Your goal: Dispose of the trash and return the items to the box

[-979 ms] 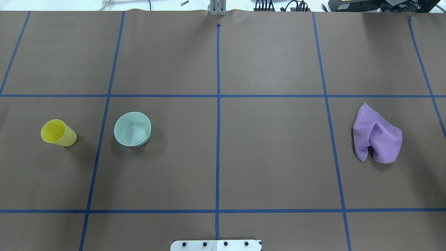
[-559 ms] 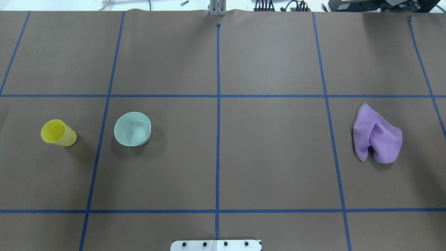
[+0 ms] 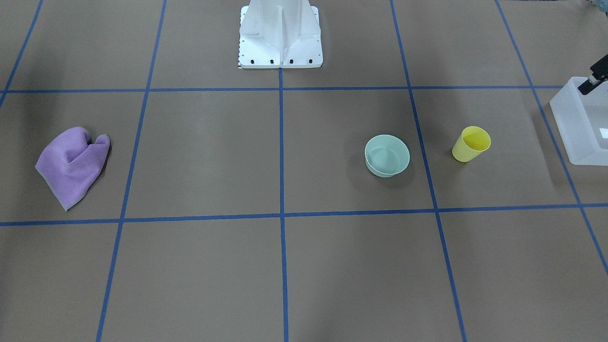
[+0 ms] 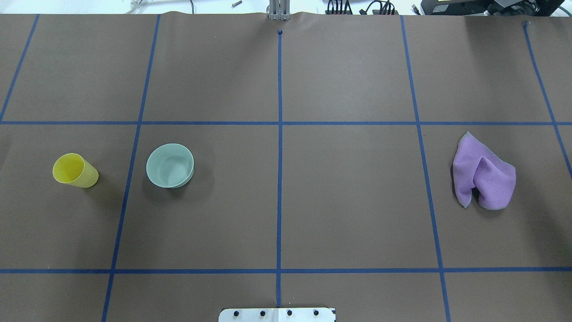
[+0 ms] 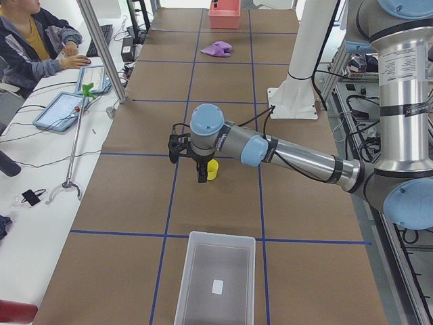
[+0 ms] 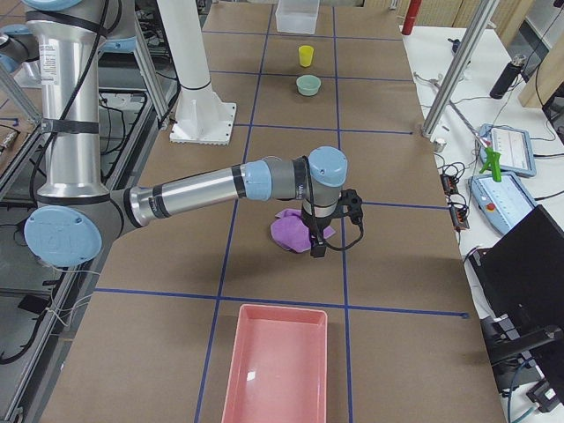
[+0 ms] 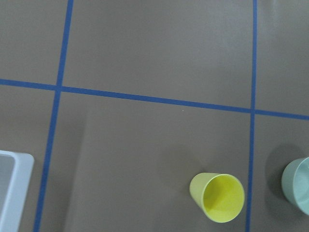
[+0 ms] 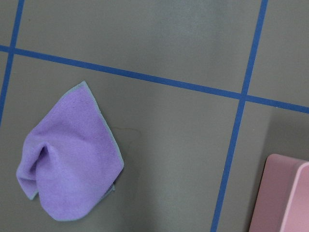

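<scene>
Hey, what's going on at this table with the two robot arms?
It is a tidy-up that has barely started. Nothing is held yet: the bowl, the yellow cup and the purple cloth all sit on the table. The left hand hangs high near the cup, with the box at that end of the table. The right hand hangs above the cloth, near a pink tray. Whether either hand is open cannot be told from these views.

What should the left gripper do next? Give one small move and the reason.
Probably shift the left gripper over the yellow cup and start lowering. The cup stands upright outside the frosted translucent rectangular plastic tub, and that gripper hangs above the table nearby.
</scene>
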Robot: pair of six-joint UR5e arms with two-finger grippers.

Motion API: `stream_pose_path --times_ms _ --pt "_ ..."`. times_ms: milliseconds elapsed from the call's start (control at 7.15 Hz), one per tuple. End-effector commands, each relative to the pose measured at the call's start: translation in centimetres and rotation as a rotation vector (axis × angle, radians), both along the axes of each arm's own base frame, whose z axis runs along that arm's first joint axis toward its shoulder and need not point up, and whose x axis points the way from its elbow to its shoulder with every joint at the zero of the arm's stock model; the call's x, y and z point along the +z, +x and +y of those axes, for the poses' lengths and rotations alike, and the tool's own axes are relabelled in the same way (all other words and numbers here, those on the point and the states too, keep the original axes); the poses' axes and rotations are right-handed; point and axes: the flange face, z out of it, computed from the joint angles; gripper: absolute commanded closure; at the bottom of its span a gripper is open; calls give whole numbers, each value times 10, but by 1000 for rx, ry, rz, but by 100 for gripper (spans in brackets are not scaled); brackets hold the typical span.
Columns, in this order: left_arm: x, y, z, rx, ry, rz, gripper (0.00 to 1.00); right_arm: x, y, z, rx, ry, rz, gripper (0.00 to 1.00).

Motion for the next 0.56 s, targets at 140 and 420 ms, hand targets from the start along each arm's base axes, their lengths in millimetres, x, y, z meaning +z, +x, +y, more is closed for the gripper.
stream_pose_path --times_ms 140,420 --pt "-90 145 -14 -10 -142 -5 2 -5 -3 -1 -4 2 -33 0" --pt "-135 277 0 -87 -184 -74 2 -3 -3 -1 -6 0 -31 0"
